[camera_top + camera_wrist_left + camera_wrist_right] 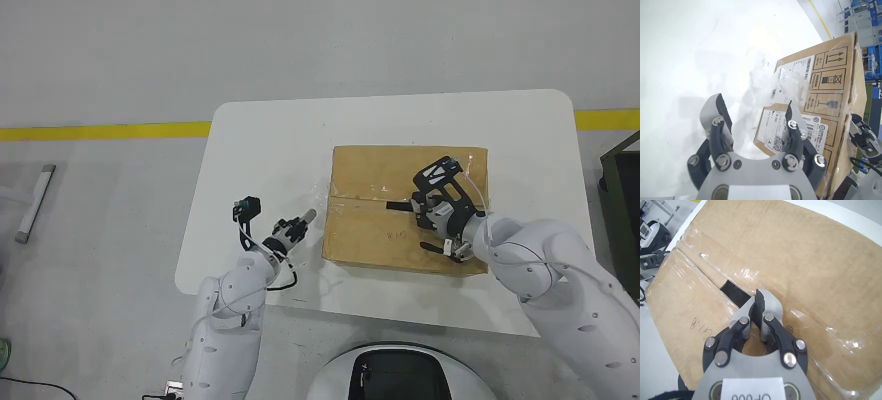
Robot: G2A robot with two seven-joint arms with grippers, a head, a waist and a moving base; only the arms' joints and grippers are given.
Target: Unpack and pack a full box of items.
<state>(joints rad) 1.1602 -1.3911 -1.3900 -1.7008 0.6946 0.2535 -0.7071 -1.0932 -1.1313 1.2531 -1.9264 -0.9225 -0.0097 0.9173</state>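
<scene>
Right tool [757, 300], pinched closed, should slit the taped brown cardboard box [380, 175] along its seam; left tool [755, 100], spread wide, could brace.

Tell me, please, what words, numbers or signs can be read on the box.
"Side Up", with up arrows: box side.
"Stacking Limit", "12": box side.
"Fragile Items", with glass sign: box side.
"8-702", "A": label on that side.
Handwriting on the box top: unclear.
The label's fine print: too small.
</scene>
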